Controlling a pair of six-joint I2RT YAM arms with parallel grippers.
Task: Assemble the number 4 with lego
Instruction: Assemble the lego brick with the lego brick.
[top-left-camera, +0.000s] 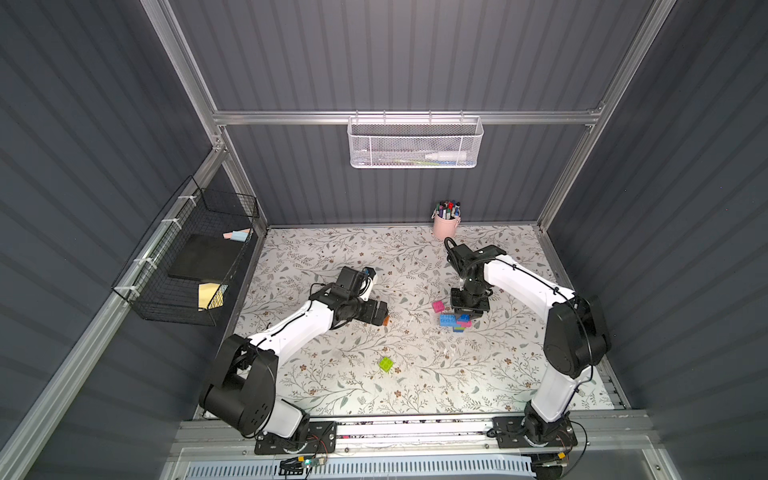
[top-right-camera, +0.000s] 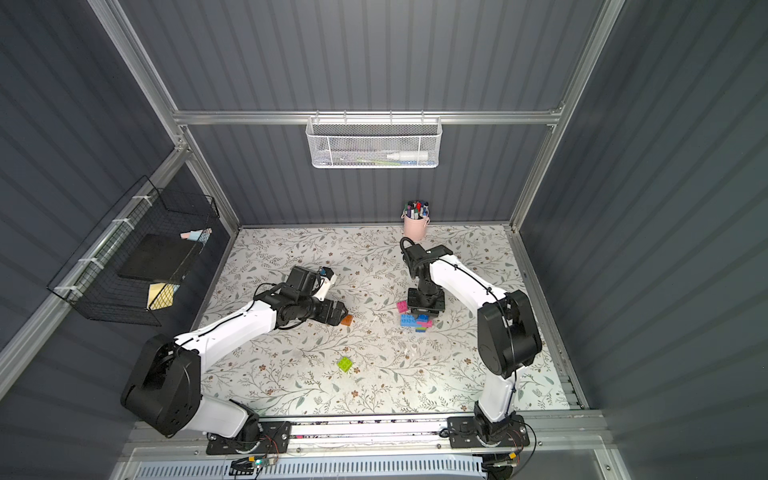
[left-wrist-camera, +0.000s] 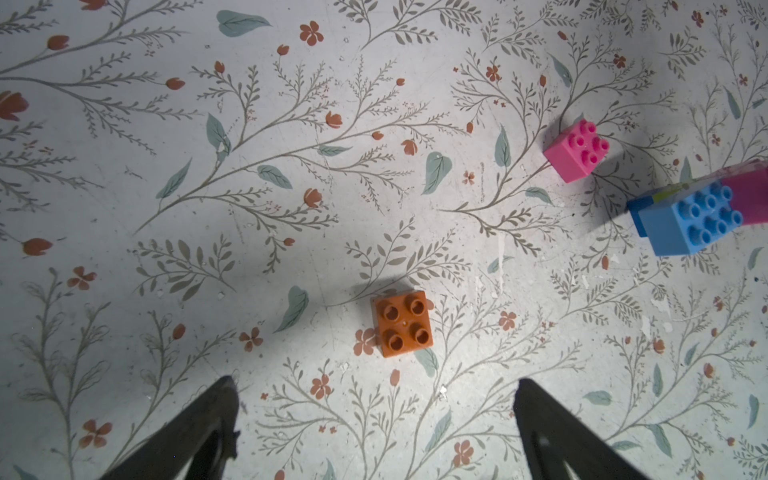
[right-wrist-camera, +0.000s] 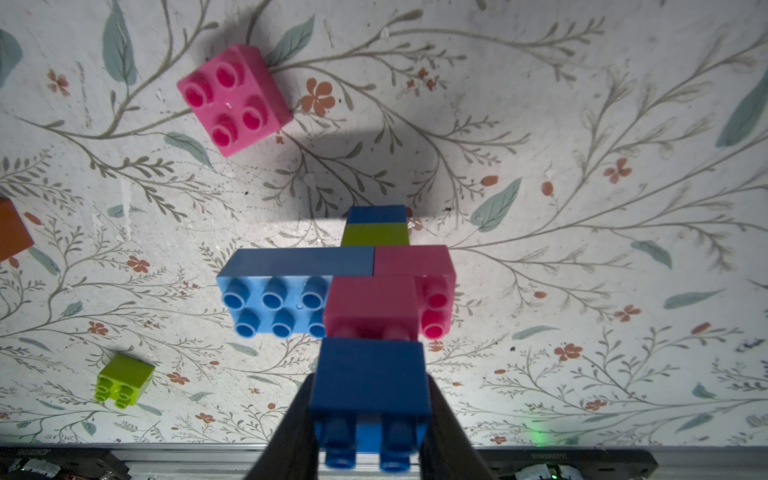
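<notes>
no readable text, no legible labels

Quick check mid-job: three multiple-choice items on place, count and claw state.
1. Brick nearest the left claw? A pink B orange C green
2. Single bricks apart from the joined figure? A one B five C three
3. Right claw? A closed on something B open, empty C out of view
Key: B, the orange brick lies just ahead of it; C, orange, pink brick and green brick lie loose; A, it clamps the dark blue brick.
</notes>
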